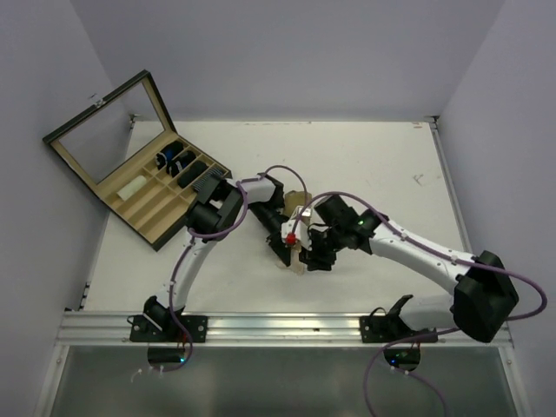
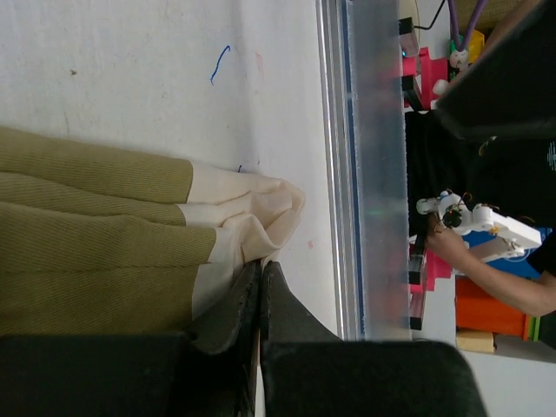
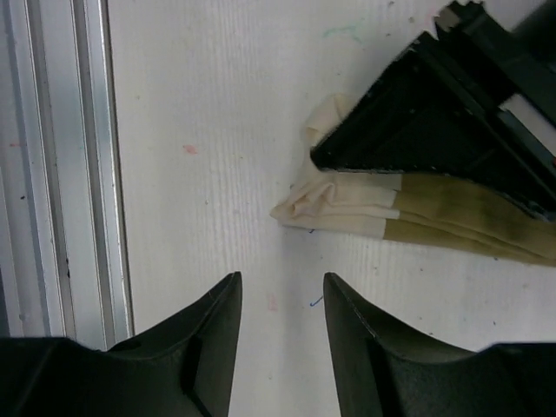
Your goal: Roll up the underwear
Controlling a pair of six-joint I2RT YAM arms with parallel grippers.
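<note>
The underwear is olive with a cream waistband, folded into a long strip on the white table. In the top view it lies mid-table, mostly under both grippers. My left gripper is shut, its tips pinching the cream waistband end; it shows as a black body lying over the strip in the right wrist view. My right gripper is open and empty, a short way before the waistband end, above bare table. In the top view the right gripper sits beside the left gripper.
An open wooden organizer box with a glass lid and dark rolled items stands at the back left. The table's metal front rail runs close to the waistband end, also in the right wrist view.
</note>
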